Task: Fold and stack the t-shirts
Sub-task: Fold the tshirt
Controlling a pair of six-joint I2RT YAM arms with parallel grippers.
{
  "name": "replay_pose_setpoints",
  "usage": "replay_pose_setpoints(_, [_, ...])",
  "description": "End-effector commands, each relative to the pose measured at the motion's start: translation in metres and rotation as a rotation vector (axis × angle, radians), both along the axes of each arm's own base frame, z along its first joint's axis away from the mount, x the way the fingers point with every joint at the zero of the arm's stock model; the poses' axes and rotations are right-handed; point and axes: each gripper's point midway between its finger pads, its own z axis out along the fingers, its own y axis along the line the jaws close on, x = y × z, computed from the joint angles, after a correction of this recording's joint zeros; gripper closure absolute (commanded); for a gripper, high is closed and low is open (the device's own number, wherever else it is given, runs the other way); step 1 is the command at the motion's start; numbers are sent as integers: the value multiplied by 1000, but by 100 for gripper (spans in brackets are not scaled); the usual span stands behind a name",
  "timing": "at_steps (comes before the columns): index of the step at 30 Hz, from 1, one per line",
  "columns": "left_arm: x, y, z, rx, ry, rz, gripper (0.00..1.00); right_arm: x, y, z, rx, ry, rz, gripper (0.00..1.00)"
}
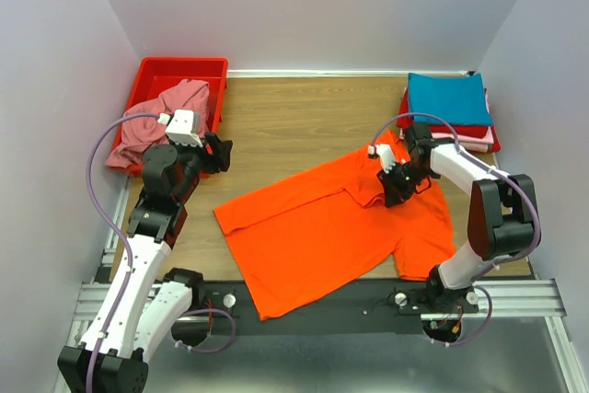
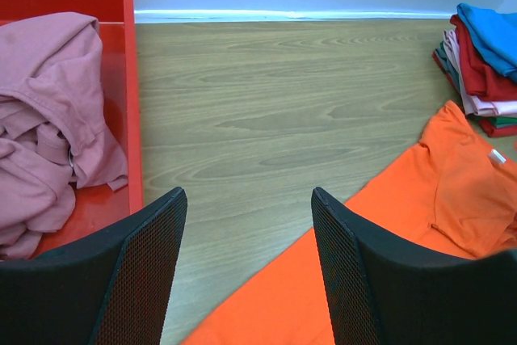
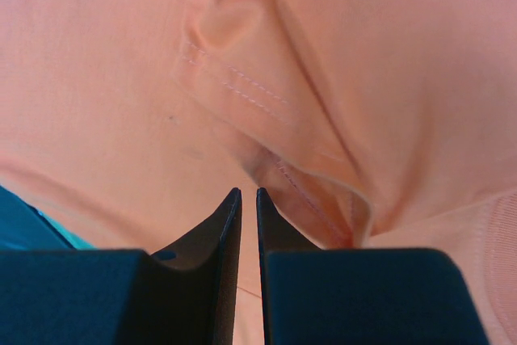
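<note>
1. the orange t-shirt (image 1: 322,227) lies spread across the wooden table (image 1: 294,126), front and centre, with its hem towards the left and its collar end towards the far right.
2. the right gripper (image 1: 398,189) is down on that collar end. its fingers are squeezed almost together over a puckered fold of orange cloth, but it's not gripping the shirt, and the fabric lies loose beneath the tips.
3. the left gripper (image 2: 246,199) hangs over bare wood with its fingers (image 2: 145,264) spread wide and nothing between them. the red bin (image 1: 152,75) is on its left and the orange shirt's edge on its right.
4. the bin sits in the far left corner, and the dusty pink t-shirt (image 1: 161,121) is crumpled inside it, spilling over the near rim.
5. in the far right corner there's a folded stack: a teal blue t-shirt (image 1: 448,98) on top, with a red t-shirt (image 2: 477,74) and a pale pink t-shirt (image 2: 493,107) layered beneath. the orange shirt's far tip lies near it.
</note>
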Motion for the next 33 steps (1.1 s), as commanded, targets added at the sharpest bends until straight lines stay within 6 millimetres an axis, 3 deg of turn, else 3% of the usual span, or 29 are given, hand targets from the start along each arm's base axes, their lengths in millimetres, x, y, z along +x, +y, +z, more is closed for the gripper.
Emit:
replay_pose_setpoints(1, [-1,0,3,2,-23,-7,29,-10,1,-3,-4,28,12,81])
replay_pose_setpoints(10, [-1,0,1,2,-18,-7,29,7,15,38,71,-73,26,80])
replay_pose_setpoints(15, [-1,0,1,3,-20,-9,29,29,23,55,78,-137,36,70])
replay_pose_setpoints(18, [0,-1,2,1,-20,-9,29,47,19,50,40,-147,4,70])
replay_pose_setpoints(23, [-1,0,2,2,-22,-9,29,67,8,26,-47,-137,-40,74])
replay_pose_setpoints(27, [-1,0,0,3,-15,-9,29,63,2,9,-85,-96,-43,77])
replay_pose_setpoints(33, [0,-2,0,3,-14,-15,29,31,2,-3,-81,-48,1,80])
